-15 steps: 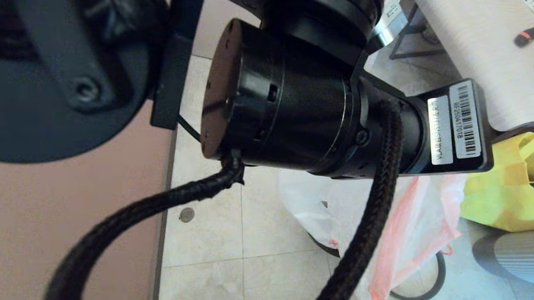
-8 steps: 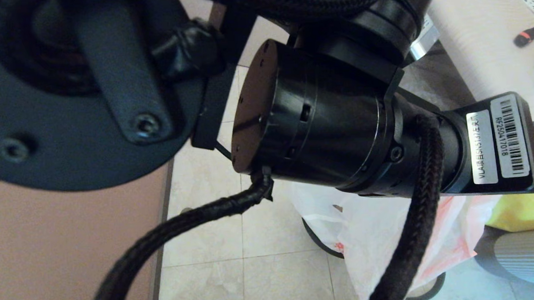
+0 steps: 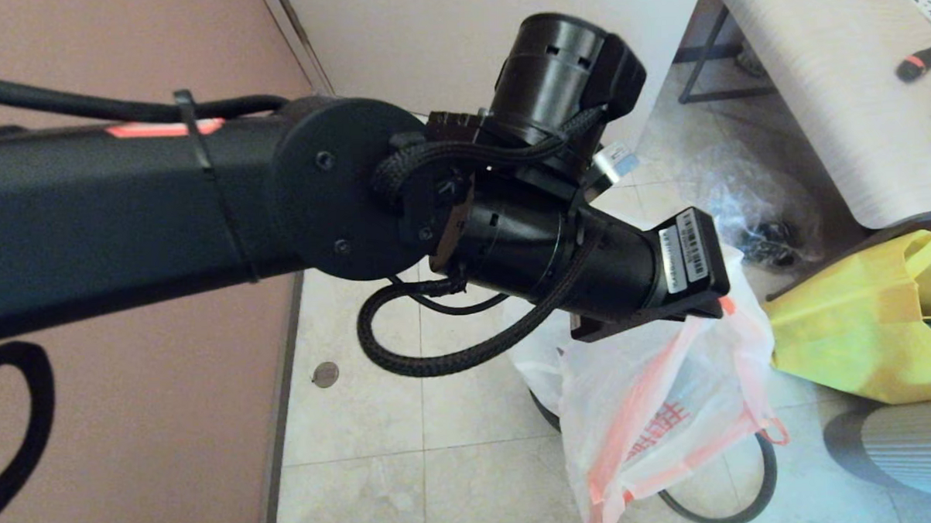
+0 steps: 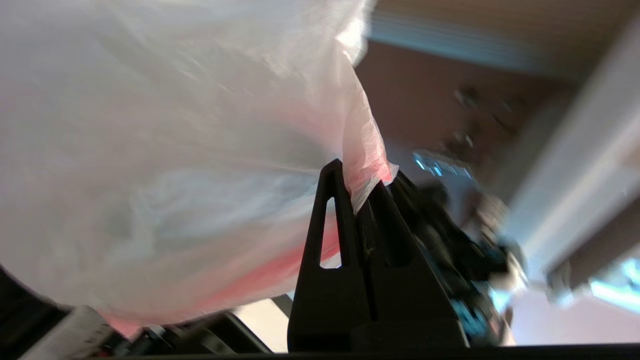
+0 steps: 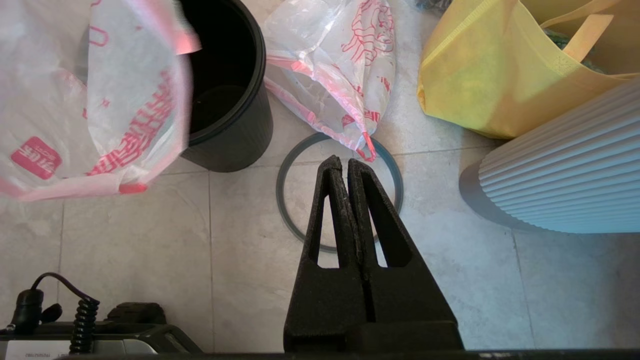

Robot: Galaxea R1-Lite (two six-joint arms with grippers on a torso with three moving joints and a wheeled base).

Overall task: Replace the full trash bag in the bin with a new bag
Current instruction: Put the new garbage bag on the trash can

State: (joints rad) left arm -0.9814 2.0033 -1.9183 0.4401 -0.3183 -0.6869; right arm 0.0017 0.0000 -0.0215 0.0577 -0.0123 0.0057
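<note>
My left gripper (image 4: 357,187) is shut on the pink-red rim band of the new bag (image 3: 656,410). The bag hangs limp from it, above the floor and over the bin's side. The bin (image 5: 230,90) is a small black pail standing open, with nothing inside. In the head view the hanging bag hides most of it. Its grey hoop (image 5: 281,190) lies flat on the tiles beside it. The full trash bag (image 5: 340,75) lies crumpled on the floor just beyond the hoop. Above the hoop, my right gripper (image 5: 344,165) is shut and holds nothing.
A big yellow fabric bag (image 3: 863,333) sits on the floor to the right, with a white ribbed object (image 5: 565,170) beside it. A clear crinkly bag with dark contents (image 3: 742,205) lies farther back near a pale table (image 3: 831,86). A pink wall (image 3: 130,428) runs along the left.
My left arm has swung away from the head camera and stretched out. The bag in its gripper now hangs in fuller view.
</note>
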